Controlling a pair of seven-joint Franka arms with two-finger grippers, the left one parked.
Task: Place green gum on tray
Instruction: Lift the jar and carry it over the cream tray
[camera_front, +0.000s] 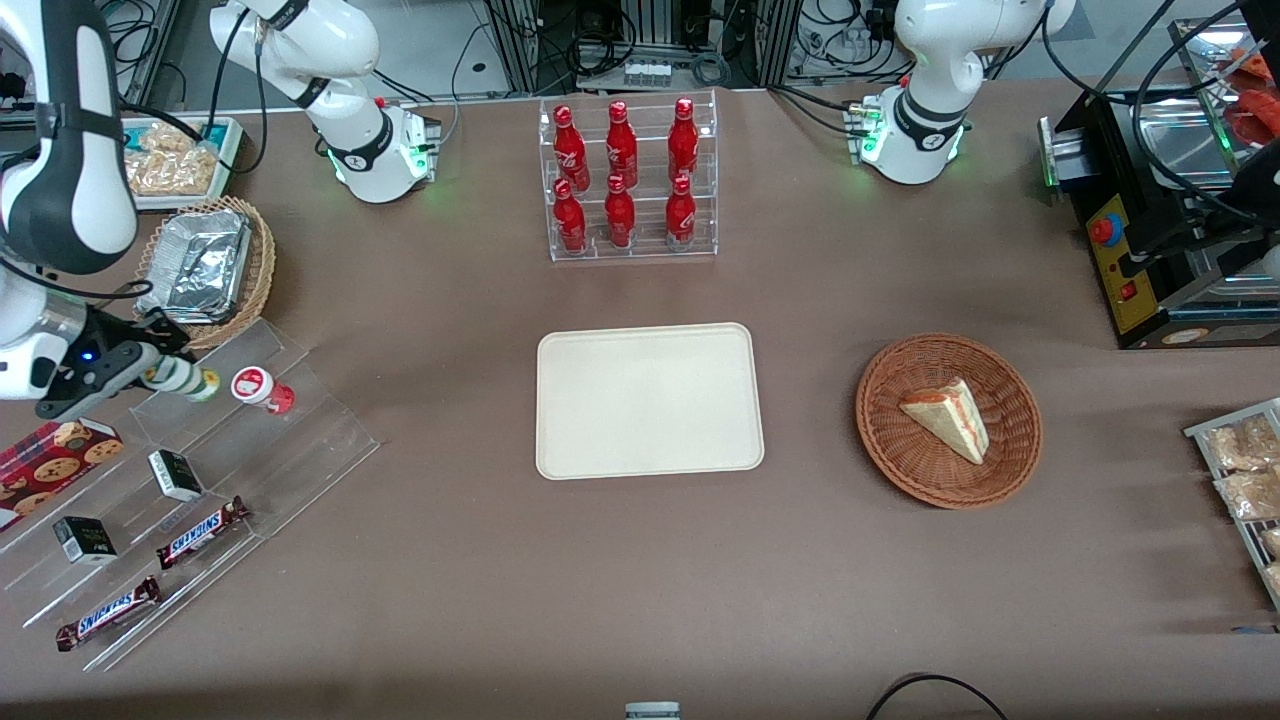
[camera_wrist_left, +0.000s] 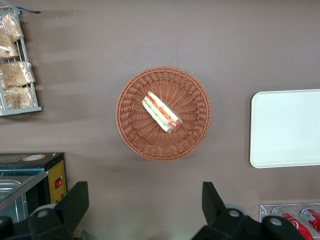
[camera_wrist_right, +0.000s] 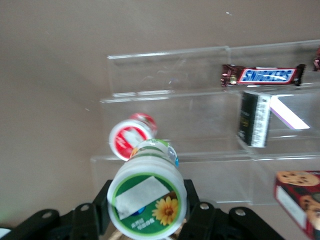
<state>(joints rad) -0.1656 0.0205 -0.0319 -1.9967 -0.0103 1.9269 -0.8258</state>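
Note:
The green gum (camera_front: 196, 383) is a small bottle with a white lid marked in green and a flower (camera_wrist_right: 147, 202). My right gripper (camera_front: 166, 373) is shut on it, one finger on each side of the lid (camera_wrist_right: 148, 212). It is held tilted over the upper step of a clear acrylic stand (camera_front: 300, 440), close beside the red-lidded gum (camera_front: 258, 387) (camera_wrist_right: 128, 139), which stands on the middle step. The cream tray (camera_front: 560, 440) lies flat at the table's middle, well apart from the gripper, with nothing on it. The tray's edge (camera_wrist_left: 262, 130) also shows in the left wrist view.
The stand's lower steps hold Snickers bars (camera_front: 203, 532) (camera_wrist_right: 264, 75) and small black boxes (camera_front: 176, 474) (camera_wrist_right: 254, 119), and the upper step a cookie box (camera_front: 55, 455). A foil-lined wicker basket (camera_front: 205, 265) sits near the working arm. A cola bottle rack (camera_front: 630, 180) and a sandwich basket (camera_front: 948, 420) flank the tray.

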